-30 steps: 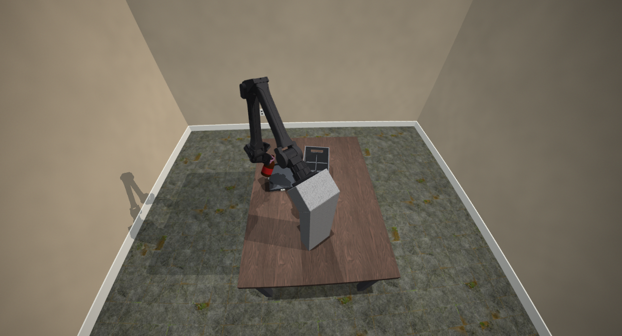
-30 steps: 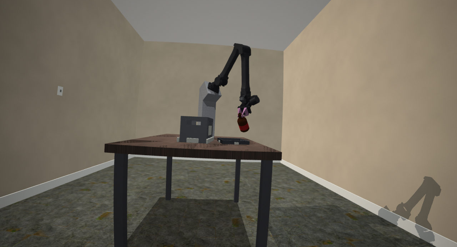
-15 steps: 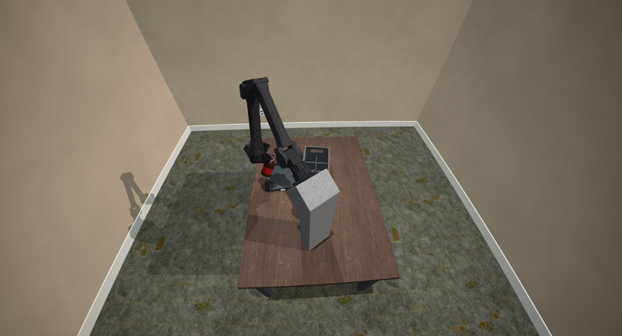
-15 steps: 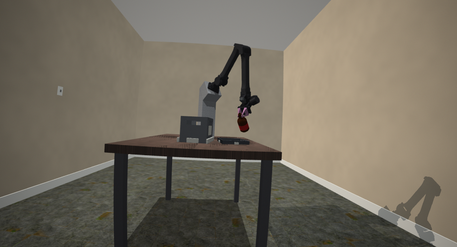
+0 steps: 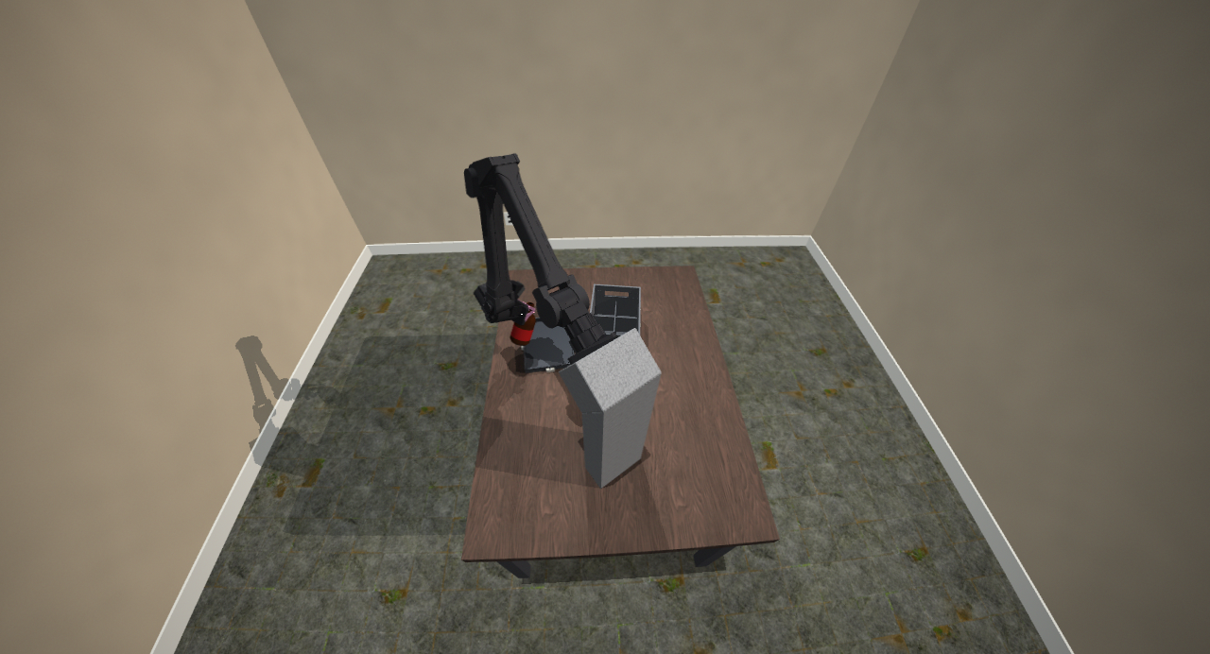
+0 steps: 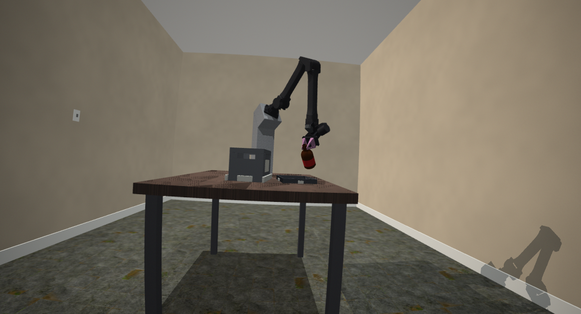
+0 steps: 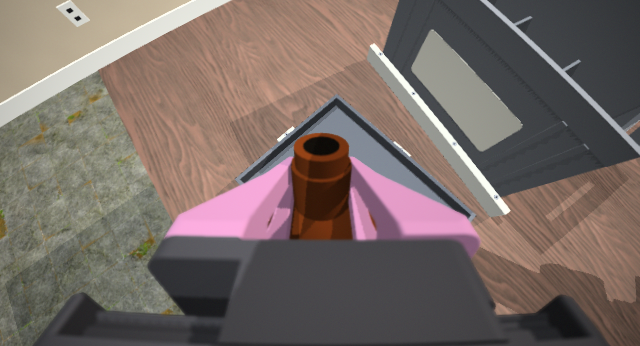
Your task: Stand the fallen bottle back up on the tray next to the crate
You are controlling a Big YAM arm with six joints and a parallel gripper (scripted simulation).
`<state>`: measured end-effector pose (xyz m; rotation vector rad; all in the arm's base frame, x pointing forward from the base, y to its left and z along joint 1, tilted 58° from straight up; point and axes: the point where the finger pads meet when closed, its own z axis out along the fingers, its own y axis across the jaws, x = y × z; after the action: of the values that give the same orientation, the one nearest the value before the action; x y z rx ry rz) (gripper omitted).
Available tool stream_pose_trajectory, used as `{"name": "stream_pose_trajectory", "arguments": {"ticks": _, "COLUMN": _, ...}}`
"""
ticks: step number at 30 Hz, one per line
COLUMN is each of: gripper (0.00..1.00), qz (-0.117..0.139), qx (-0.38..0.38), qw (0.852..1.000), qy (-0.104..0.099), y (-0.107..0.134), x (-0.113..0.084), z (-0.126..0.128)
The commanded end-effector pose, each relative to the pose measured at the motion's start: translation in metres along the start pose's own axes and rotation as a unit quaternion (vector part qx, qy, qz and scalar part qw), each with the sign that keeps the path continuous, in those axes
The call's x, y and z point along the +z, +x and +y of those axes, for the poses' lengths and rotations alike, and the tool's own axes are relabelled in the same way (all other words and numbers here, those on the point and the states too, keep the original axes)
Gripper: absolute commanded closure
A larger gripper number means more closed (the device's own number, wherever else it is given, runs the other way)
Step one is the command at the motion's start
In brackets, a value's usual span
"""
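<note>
My gripper [image 7: 321,166] with pink fingers is shut on the neck of a brown-red bottle [image 6: 308,158]. The bottle hangs tilted below the fingers, clear above the table, its open mouth [image 7: 321,147] facing the wrist camera. It also shows in the top view [image 5: 521,326]. The flat grey tray [image 7: 350,151] lies on the table right under the bottle and is partly hidden by the fingers. It shows as a low dark tray [image 6: 296,178] in the exterior view. The dark crate [image 7: 505,81] stands next to the tray.
The crate [image 6: 248,164] with inner dividers [image 5: 615,308] sits beside the tray. A tall grey block [image 5: 615,404] carries the arm's base in the middle of the wooden table [image 5: 617,430]. The table edge and floor [image 7: 60,166] lie close to the tray's left.
</note>
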<state>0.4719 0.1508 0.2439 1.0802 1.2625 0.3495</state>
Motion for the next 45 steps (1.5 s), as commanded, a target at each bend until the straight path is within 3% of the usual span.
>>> {"name": "stream_pose_trajectory", "arguments": {"ticks": 1, "gripper": 1.0, "qz": -0.009, "qx": -0.001, "qw": 1.0, "qy": -0.01, "y": 0.0032, "x": -0.0032, "z": 0.0093}}
{"name": "stream_pose_trajectory", "arguments": {"ticks": 12, "gripper": 1.0, "qz": -0.042, "qx": 0.009, "qw": 0.999, "qy": -0.009, "y": -0.0046, "x": -0.0052, "z": 0.0123}}
{"name": "stream_pose_trajectory", "arguments": {"ticks": 45, "gripper": 1.0, "qz": -0.049, "qx": 0.009, "qw": 0.999, "qy": -0.008, "y": -0.0046, "x": -0.0056, "z": 0.0115}}
